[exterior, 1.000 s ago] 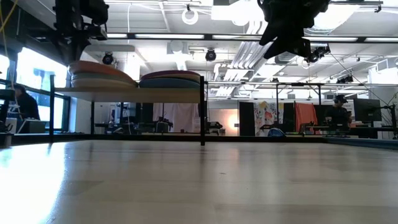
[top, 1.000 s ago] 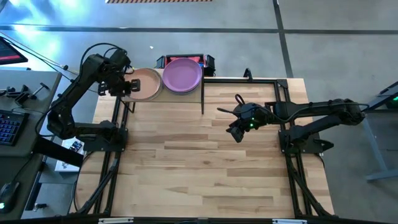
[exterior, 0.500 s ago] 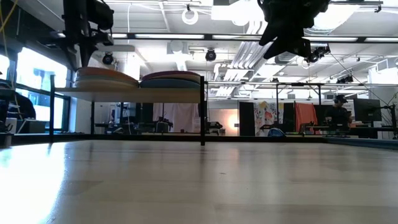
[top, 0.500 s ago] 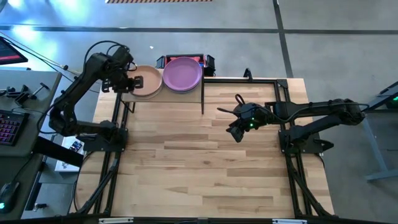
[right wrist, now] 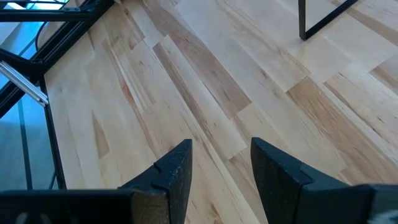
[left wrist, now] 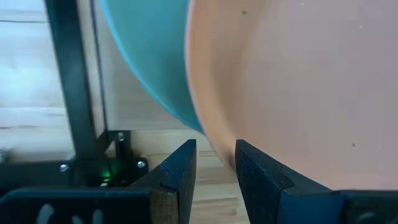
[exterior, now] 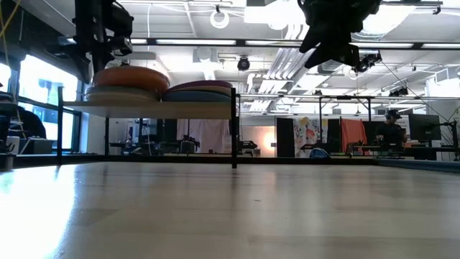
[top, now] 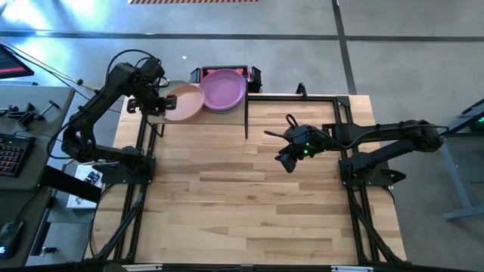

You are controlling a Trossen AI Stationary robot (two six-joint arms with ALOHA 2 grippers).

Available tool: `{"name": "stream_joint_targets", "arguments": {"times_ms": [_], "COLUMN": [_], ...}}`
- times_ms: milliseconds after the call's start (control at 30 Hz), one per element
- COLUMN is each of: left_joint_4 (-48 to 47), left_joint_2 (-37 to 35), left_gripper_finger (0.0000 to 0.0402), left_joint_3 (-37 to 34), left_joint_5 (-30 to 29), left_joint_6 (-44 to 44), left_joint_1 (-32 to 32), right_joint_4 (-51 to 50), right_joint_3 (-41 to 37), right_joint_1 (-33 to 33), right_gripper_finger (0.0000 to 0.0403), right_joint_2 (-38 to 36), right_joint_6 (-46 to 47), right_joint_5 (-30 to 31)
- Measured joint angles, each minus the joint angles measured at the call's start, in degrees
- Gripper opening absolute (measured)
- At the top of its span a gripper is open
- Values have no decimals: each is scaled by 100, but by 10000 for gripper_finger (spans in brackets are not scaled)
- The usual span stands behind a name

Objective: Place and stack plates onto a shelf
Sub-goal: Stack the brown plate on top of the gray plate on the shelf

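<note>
The shelf (top: 198,115) stands under my left gripper (top: 156,103), which grips the rim of the peach plate (left wrist: 298,93) and holds it slanted over the left pile, beside the purple plate (top: 222,90). I judge this the stacking step: next I must level, lower and release it. My right gripper (right wrist: 214,165) waits open above the table (top: 249,189).

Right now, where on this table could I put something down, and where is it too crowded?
The planked tabletop is bare in front of the shelf, out to the near edge. The right claw hangs open above its right middle, so pass beneath with care. The shelf is full: the purple plate tops one stack, and the left claw holds the peach plate over the other.
</note>
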Motion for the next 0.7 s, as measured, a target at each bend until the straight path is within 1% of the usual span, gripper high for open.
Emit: {"name": "stream_joint_targets", "arguments": {"times_ms": [167, 433, 700], "left_joint_4": [-119, -70, 233], "left_joint_2": [0, -6, -7], "left_gripper_finger": [100, 99, 99], "left_joint_3": [0, 0, 0], "left_joint_5": [-115, -781, -746], "left_joint_6": [-1, -4, 87], "left_joint_1": [45, 159, 166], "right_joint_4": [0, 2, 2], "right_joint_3": [0, -2, 0], "right_joint_1": [0, 0, 0], "right_gripper_finger": [145, 145, 145], "right_joint_2": [0, 0, 0], "right_joint_6": [0, 92, 92], "right_joint_5": [4, 4, 4]}}
